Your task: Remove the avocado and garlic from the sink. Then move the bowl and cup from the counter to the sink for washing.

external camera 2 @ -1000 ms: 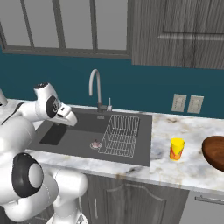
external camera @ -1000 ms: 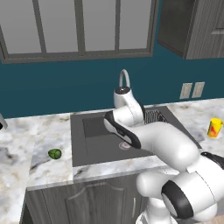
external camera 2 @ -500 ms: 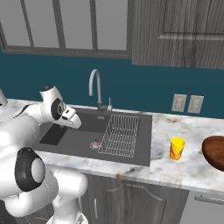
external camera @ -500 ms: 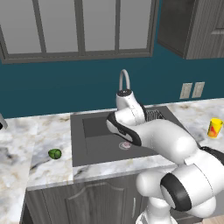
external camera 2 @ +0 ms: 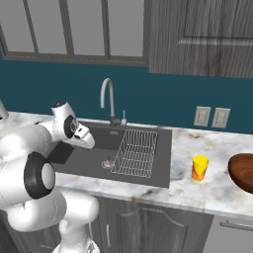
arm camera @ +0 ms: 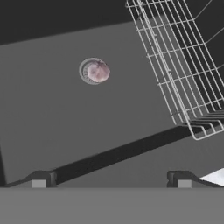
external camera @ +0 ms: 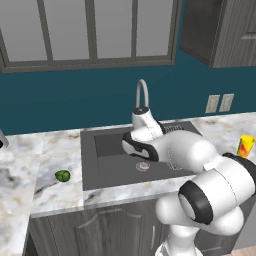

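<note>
Avocado (external camera: 62,175) is lying on the marble surface (external camera: 55,150) at the far left, well apart from the sink (external camera: 107,170) and outside it. Moving right, the garlic (arm camera: 98,72) is sitting on the round drain (arm camera: 85,65) on the sink floor; it is also showing in the right base view (external camera 2: 106,162), just beside the wire rack (external camera 2: 136,153). The hand (arm camera: 111,179) is hanging over the sink with its two fingertips (arm camera: 40,180) spread wide and nothing between them, clear of the garlic, which is lying ahead of it. The arm (external camera: 165,147) is reaching down from the front edge, and the hand itself is showing in the right base view, but its height above the sink floor is hard to judge. The faucet (external camera 2: 108,99) is standing behind the sink. Further right, the cup (external camera 2: 199,168) is standing upright on the surface, near the sink's right rim. The bowl (external camera 2: 243,170) is resting at the far right, cut off by the picture's edge.
</note>
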Motion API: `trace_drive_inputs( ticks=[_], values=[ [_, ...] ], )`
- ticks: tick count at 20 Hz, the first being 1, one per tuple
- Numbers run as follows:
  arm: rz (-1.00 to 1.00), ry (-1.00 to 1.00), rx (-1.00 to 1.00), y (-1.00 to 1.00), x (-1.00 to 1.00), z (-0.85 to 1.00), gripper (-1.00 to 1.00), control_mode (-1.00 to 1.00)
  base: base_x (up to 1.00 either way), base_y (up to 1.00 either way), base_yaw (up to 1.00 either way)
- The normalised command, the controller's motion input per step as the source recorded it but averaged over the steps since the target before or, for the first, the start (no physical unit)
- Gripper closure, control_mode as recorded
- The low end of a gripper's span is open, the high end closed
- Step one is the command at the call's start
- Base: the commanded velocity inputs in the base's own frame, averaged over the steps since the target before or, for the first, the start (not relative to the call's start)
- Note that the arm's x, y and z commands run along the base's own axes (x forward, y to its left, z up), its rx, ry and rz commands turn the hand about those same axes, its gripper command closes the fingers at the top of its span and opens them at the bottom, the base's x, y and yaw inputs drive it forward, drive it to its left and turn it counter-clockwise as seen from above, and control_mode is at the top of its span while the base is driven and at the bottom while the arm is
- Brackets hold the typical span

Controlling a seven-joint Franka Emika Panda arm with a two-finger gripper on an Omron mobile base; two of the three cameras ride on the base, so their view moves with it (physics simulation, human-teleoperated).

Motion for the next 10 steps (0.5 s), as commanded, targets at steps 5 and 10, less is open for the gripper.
trace_drive_inputs(
  ticks=[5,10],
  values=[
    [-0.06,0.0,0.0,-0.09,0.11,-0.23,-1.0,-1.0,0.0,0.0,0.0],
    [-0.08,0.0,0.0,-0.11,0.13,-0.25,-1.0,-1.0,0.0,0.0,0.0]
  ],
)
